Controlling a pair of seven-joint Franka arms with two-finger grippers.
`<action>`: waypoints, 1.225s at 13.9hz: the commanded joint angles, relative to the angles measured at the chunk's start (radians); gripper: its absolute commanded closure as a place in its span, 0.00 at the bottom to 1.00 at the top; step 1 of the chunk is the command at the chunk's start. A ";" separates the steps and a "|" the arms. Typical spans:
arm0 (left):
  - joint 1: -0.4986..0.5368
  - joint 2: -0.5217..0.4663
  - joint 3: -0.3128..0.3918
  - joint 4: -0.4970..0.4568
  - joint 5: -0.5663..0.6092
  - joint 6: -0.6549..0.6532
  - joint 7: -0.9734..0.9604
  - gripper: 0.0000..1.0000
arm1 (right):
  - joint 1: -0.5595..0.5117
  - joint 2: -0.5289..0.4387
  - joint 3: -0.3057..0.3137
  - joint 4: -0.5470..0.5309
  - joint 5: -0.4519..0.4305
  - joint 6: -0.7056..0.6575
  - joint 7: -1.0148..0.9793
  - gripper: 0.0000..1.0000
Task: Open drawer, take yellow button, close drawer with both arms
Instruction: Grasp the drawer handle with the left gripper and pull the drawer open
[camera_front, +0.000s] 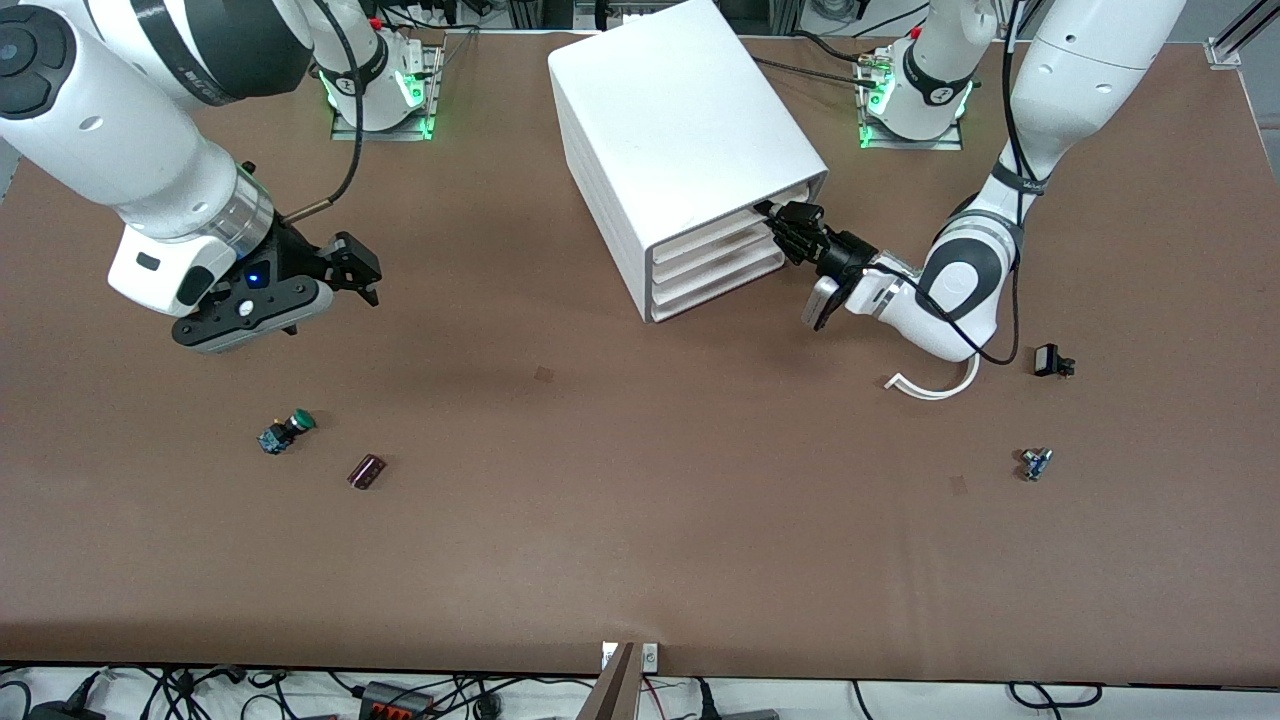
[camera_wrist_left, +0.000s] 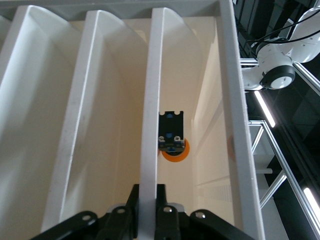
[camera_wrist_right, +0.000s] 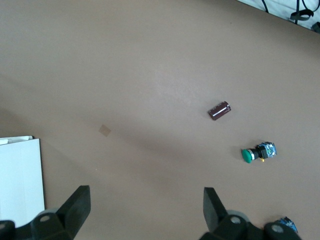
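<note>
The left pincer (camera_front: 779, 222) is clamped on the smooth white plastic drawer (camera_wrist_left: 150, 125) lip. Inside lies the round orange-capped button (camera_wrist_left: 173, 144). The right pincer (camera_front: 352, 268) hangs spread over the matte brown counter (camera_front: 640, 520).

Both arms (camera_front: 130, 150) have glossy white shells with dark grey joint bands; left arm (camera_front: 960, 290) shows a grey disc at one joint. Bases ringed with green lights, black band with a white mark on each. Black cable runs along each arm to the wrist. Right wrist: metallic silver ring, black mount with a small blue light, black flange plate with white dots, probably screws. Right gripper (camera_front: 352, 272) black, blocky fingers. Left gripper (camera_front: 790, 228) black, ribbed body; its fingers (camera_wrist_left: 167, 215) carry round silver screw heads.
</note>
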 joint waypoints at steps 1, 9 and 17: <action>0.003 0.005 -0.002 0.000 -0.025 0.018 0.022 0.96 | 0.011 0.018 -0.006 0.026 0.021 0.025 0.003 0.00; 0.045 0.147 0.024 0.230 -0.014 0.020 -0.067 0.96 | 0.048 0.024 -0.005 0.026 0.070 0.069 0.006 0.00; 0.082 0.193 0.047 0.364 0.047 0.017 -0.147 0.96 | 0.180 0.038 -0.006 0.027 0.087 0.164 0.061 0.00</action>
